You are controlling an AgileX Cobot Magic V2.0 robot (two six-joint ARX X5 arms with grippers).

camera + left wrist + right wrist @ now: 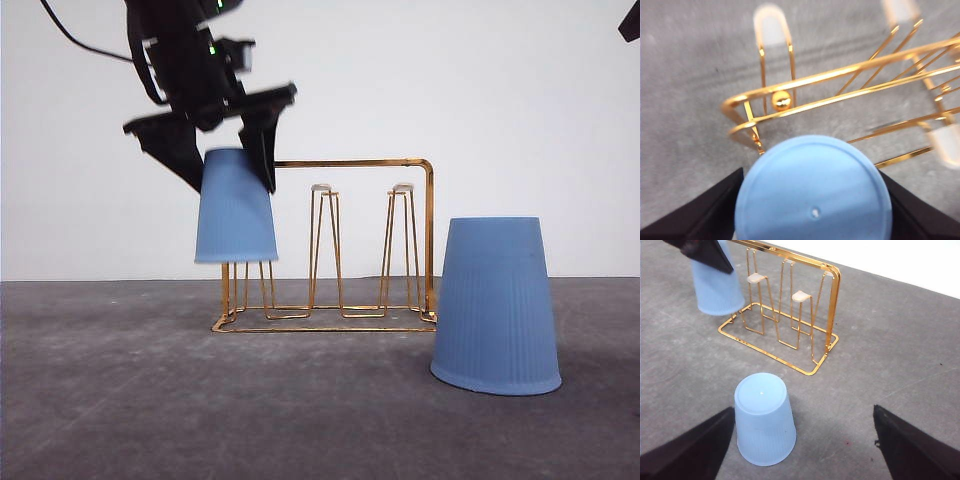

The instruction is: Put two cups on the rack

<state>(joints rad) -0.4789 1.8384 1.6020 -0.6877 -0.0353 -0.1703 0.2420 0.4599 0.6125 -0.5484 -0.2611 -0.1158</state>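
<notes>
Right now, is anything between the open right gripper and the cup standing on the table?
No. In the right wrist view the standing cup sits upside down just ahead of the right gripper, with only bare grey table between.

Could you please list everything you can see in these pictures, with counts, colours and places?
Cups: two, light blue, ribbed, both upside down; held cup in the air over the rack's left end, free cup standing on the table right of the rack.
Rack: one, gold wire, white-tipped prongs, mid-table.
Table: one, dark grey.
Wall: white, behind.
Left gripper: black, shut on the held cup.
Right gripper: black, open, higher than the free cup and off to its right.
</notes>
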